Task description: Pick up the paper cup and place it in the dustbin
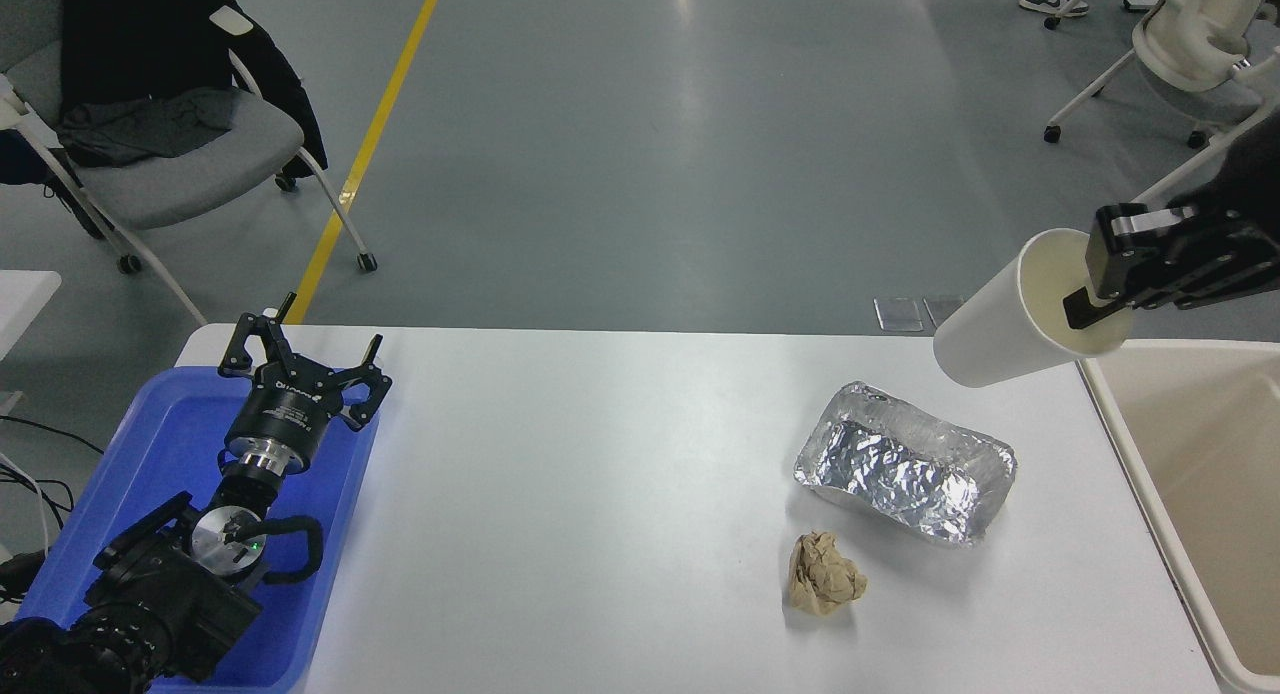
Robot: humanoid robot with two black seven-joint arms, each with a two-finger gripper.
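Observation:
My right gripper (1098,266) is shut on the rim of the white paper cup (1005,329) and holds it tilted in the air above the table's far right corner, one finger inside its cream mouth. The beige dustbin (1130,452) stands just right of the table, below and to the right of the cup. My left gripper (300,359) is open and parked over the blue tray at the lower left.
A silver foil tray (905,462) and a crumpled brown paper ball (824,573) lie on the white table (600,494) at the right. A blue plastic tray (160,444) sits at the left edge. Chairs stand on the floor beyond.

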